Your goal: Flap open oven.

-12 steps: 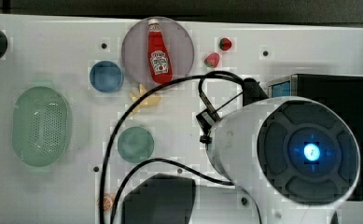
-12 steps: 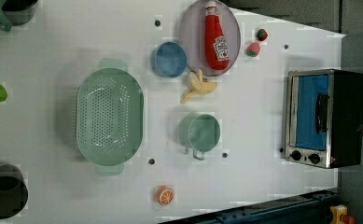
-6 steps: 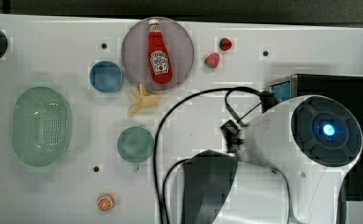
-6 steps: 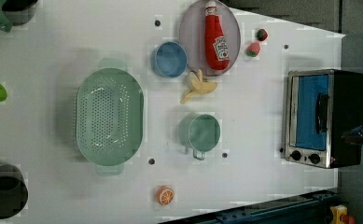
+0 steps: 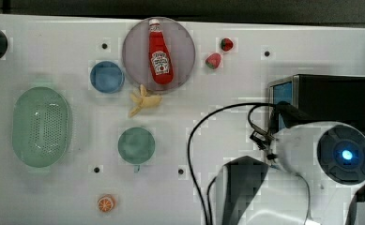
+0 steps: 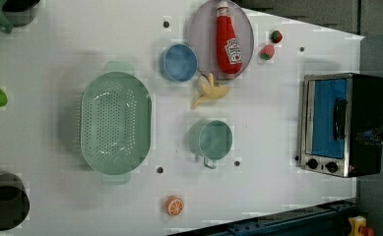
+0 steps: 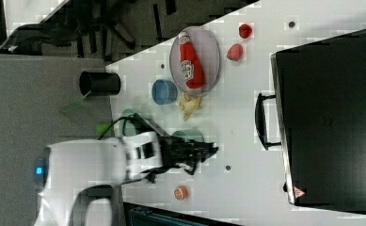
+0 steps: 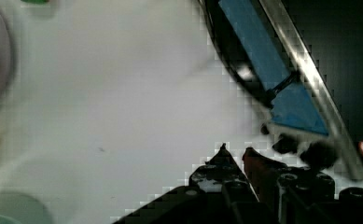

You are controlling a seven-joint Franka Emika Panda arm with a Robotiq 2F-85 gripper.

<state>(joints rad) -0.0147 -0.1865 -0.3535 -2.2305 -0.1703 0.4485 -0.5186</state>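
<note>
The oven [image 5: 330, 96] stands at the top view's right, with a black top, a silver front and a blue glass door [image 6: 329, 118]. The door is shut, and its dark bar handle [image 7: 260, 121] sticks out toward the table. My gripper [image 8: 236, 150] hovers above the table in front of the oven, and its fingertips stand close together with a narrow gap and nothing between them. In the right view the gripper [image 7: 211, 150] is well short of the handle, near the green cup. In the top view the white arm [image 5: 311, 159] covers the oven's lower part.
A ketchup bottle [image 5: 160, 58] lies on a grey plate [image 5: 182, 44]. A blue bowl [image 5: 107, 77], a banana [image 5: 142, 100], a green cup [image 5: 136, 145], a green colander [image 5: 41, 126], an orange slice [image 5: 106, 203] and two strawberries [image 5: 213, 60] are spread over the white table.
The arm has swung toward the top view's right and now sits over the oven's lower part. In the left view the gripper has come in at the right edge. The oven door has not moved.
</note>
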